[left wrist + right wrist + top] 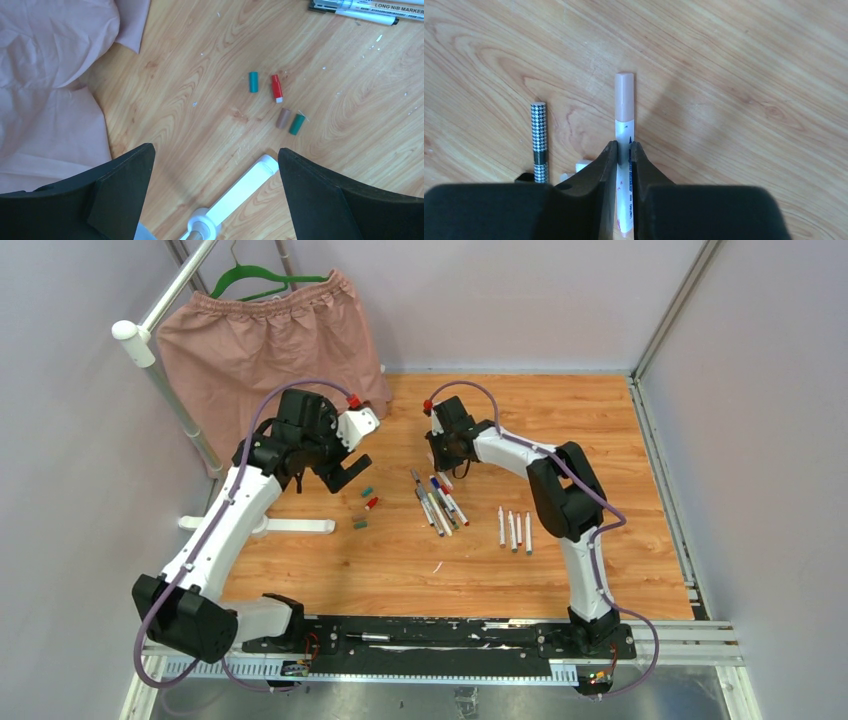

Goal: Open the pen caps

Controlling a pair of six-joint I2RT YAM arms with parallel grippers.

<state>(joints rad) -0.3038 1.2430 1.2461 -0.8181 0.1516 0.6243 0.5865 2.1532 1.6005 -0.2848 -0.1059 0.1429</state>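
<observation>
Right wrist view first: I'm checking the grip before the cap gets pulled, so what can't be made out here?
- Right wrist: the cream-capped pen has its barrel's edges partly hidden by the fingers of the right gripper; its print is unreadable.
- Right wrist: the houndstooth pen has its lower end hidden behind the gripper body.
- Top external: the grip itself is hidden under the right gripper and too small.
- Left wrist: the markers are cut off by the top edge.

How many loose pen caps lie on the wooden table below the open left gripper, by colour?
Teal stubby plastic cap: 1
Red stubby plastic cap with a white end: 1
Tan stubby plastic cap: 1
Dark green stubby plastic cap: 1
Total: 4
</observation>
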